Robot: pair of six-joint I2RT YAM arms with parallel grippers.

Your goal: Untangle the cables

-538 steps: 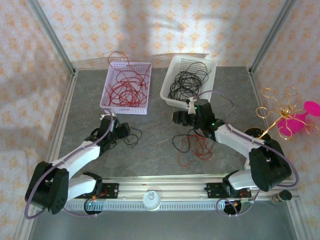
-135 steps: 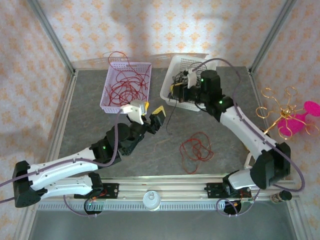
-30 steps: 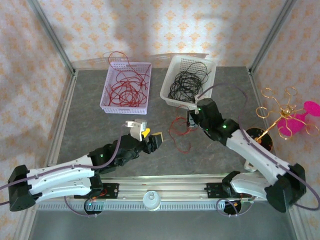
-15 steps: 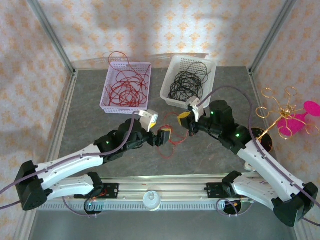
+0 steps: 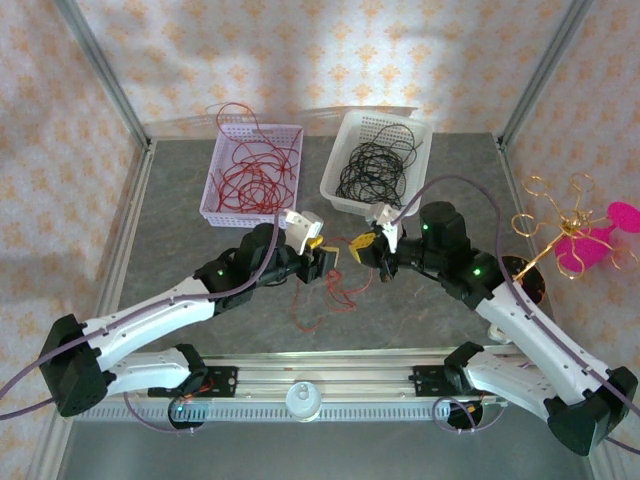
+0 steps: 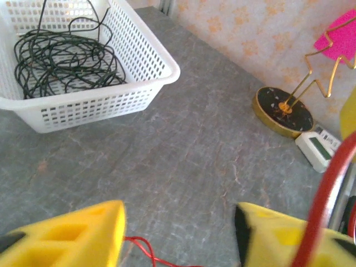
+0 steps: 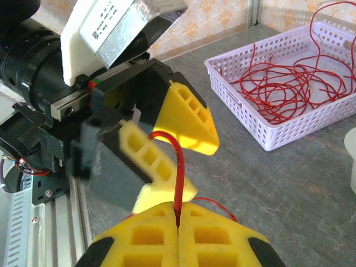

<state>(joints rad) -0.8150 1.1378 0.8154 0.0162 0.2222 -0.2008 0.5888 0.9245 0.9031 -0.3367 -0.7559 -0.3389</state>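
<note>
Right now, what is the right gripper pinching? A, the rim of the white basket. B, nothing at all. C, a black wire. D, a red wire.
D: in the right wrist view, the right gripper is shut on a red wire that rises straight up from between its yellow tips.

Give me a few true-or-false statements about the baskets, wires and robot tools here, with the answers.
1. The white basket holds black wires. True.
2. The lilac basket holds black wires too. False: it holds red wires.
3. The right tool is shut on a red wire. True.
4. The left tool is clamped tight shut. False: its fingers stand apart.
</note>
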